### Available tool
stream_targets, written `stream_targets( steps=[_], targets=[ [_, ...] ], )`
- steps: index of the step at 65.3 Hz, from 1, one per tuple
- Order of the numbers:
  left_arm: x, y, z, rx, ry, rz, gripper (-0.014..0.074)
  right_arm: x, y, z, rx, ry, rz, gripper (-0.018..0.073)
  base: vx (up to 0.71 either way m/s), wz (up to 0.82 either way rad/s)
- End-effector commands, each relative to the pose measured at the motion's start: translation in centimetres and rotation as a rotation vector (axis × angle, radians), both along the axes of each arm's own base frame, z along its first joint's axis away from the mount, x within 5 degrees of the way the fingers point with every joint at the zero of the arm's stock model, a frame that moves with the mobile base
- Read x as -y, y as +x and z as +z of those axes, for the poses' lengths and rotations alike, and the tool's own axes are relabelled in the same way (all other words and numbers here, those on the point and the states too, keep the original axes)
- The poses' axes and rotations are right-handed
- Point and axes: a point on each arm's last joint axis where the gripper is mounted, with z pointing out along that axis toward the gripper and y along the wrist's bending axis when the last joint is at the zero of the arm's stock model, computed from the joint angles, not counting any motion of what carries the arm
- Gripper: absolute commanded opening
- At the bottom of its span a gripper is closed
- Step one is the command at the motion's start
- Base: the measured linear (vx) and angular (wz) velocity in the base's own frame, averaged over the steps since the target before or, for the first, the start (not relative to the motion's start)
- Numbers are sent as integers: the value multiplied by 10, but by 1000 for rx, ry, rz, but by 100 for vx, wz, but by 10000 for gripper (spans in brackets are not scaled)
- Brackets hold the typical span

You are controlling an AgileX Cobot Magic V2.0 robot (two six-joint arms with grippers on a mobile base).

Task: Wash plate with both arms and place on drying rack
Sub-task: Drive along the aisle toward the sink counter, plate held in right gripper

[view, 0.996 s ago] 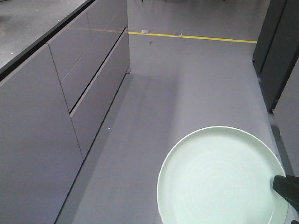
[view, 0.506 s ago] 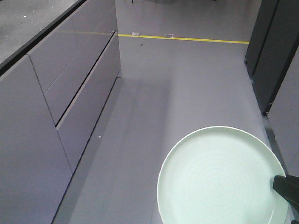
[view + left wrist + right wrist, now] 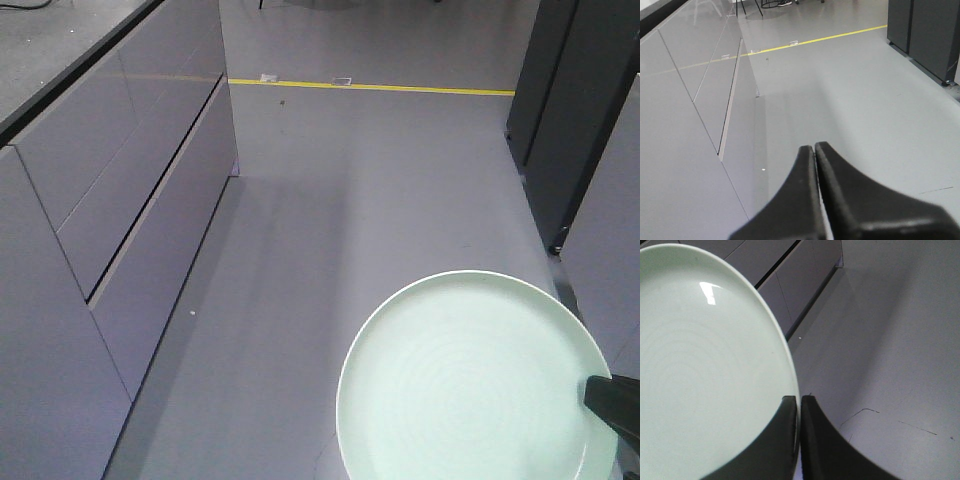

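my right gripper [image 3: 799,401] pinches the rim of the plate [image 3: 465,385], holding it face-up over the grey floor [image 3: 350,200], near the cabinets [image 3: 120,180]. my left gripper [image 3: 814,149] has its fingers pressed together around nothing.

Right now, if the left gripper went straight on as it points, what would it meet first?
Probably the grey floor, beside the cabinet fronts; nothing nearer the left gripper shows, though depth is unclear.

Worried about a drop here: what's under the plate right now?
Only bare grey floor shows around the plate, held by its rim in the right hand. Nothing supporting it shows; the patch directly beneath is hidden by the plate itself.
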Motion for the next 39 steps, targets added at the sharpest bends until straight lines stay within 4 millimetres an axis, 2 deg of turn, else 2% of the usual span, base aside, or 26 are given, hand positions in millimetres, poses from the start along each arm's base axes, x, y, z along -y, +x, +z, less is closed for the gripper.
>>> stream_targets(
  steps=[1,39],
  targets=[
    [1,0,17,106,-29,-7,-6,0,3,12,59,39,-29,-1,13,-6],
    [1,0,17,106,-29,-7,-6,0,3,12,59,39,-29,-1,13,-2]
  ],
)
